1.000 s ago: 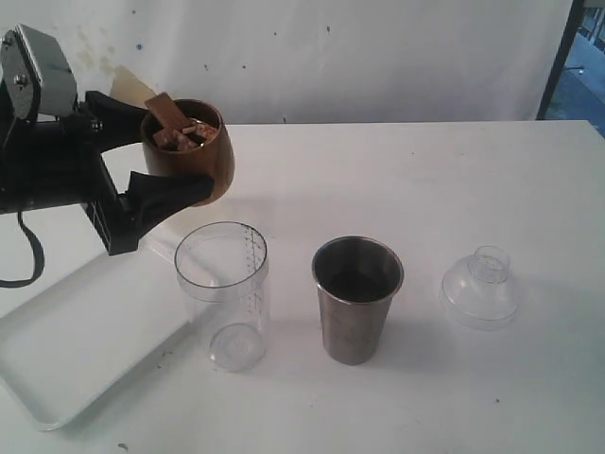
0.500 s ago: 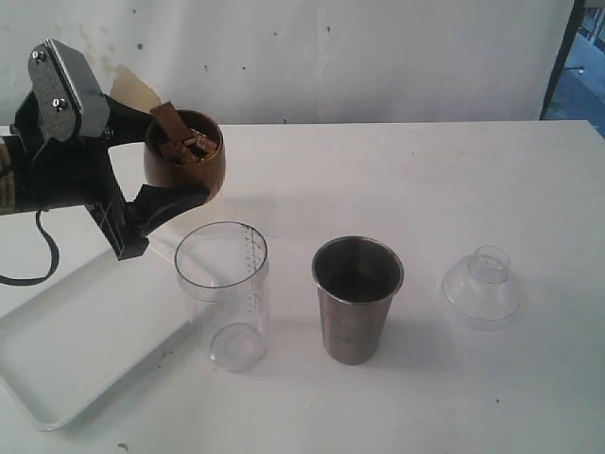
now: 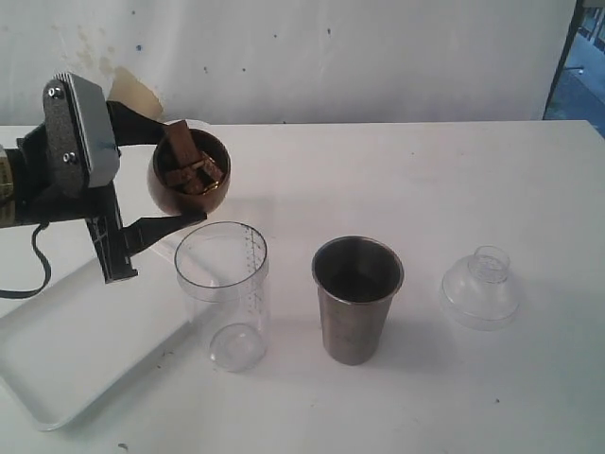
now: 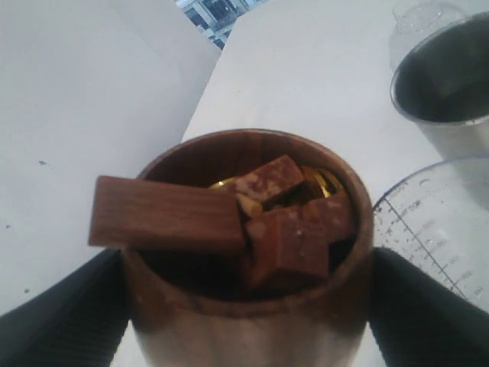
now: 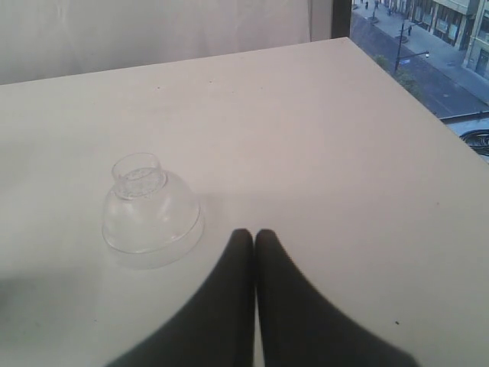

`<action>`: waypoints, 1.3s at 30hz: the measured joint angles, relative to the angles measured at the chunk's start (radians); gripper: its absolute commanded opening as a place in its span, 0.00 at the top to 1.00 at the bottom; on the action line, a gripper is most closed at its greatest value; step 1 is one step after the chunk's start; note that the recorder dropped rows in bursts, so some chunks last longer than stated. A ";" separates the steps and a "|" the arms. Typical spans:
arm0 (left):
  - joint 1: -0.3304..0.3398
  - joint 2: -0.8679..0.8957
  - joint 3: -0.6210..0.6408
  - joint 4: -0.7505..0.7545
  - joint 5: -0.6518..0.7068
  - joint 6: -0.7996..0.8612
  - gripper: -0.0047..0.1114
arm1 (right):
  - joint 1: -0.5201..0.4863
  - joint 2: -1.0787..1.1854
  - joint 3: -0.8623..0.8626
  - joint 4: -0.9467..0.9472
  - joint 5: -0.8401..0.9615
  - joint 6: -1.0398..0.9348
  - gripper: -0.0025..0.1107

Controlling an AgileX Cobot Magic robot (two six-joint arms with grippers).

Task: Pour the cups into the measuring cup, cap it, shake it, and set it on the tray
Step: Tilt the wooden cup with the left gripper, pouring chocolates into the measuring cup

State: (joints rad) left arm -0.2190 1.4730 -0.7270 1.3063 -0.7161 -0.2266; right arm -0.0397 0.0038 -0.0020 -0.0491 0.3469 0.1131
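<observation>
Left pincer (image 3: 180, 178) was spread wide and clamped on the wood cup (image 3: 194, 194), one black finger on each side of the bowl, both touching it; the left wrist view showed the same grip (image 4: 248, 325), fingers flanking the cup wall. Wood cup was off the table (image 3: 425, 170), in the air at about 11 o'clock of the measuring cup (image 3: 224, 284) and just above its rim level, not touching it. Its long axis leaned off vertical, mouth tipped up and toward the camera, roughly to 5 o'clock. Brown chocolate pieces (image 3: 186, 161) were heaped inside, one long slab sticking out over the rim; a bit of gold wrapper (image 4: 325, 182) showed among them. Measuring cup stood upright, mouth up, scale marks on its side. Tumbler (image 3: 356, 298) stood upright at 3 o'clock of it, apart. Clear dome lid (image 3: 479, 288) sat at 3 o'clock of the tumbler, neck up. Tray (image 3: 57, 364) lay at 8 o'clock of the measuring cup, rim just beside it. Right pincer (image 5: 254, 237) had its fingers pressed together, gripping nothing, tips well away from the lid.
</observation>
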 measured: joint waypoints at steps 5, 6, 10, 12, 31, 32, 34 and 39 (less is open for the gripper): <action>0.000 0.000 0.000 -0.008 -0.002 0.143 0.96 | 0.000 0.000 0.000 0.000 0.000 0.000 0.98; 0.000 0.000 0.000 -0.009 -0.002 0.157 0.96 | 0.000 0.000 0.000 0.000 0.000 0.000 0.98; 0.000 0.002 0.000 -0.014 -0.008 0.185 0.96 | 0.000 0.000 0.000 0.000 0.000 0.000 0.98; 0.000 0.002 0.000 -0.016 -0.025 0.203 0.96 | 0.000 0.000 0.000 0.000 0.000 0.000 0.98; 0.000 0.002 0.000 -0.062 -0.065 0.421 0.96 | 0.000 0.000 0.000 0.000 0.000 0.000 0.98; 0.000 0.002 0.000 -0.062 -0.065 0.431 0.96 | 0.000 0.000 0.000 0.000 0.000 0.000 0.98; 0.000 0.002 0.000 -0.062 -0.065 0.453 0.96 | 0.000 0.000 0.000 0.000 0.000 0.000 0.98; 0.000 0.002 0.000 -0.062 -0.065 0.503 0.96 | 0.000 0.000 0.000 0.000 0.000 0.000 0.98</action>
State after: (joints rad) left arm -0.2190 1.4745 -0.7270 1.2447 -0.7812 0.2767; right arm -0.0397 0.0038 -0.0020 -0.0491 0.3469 0.1131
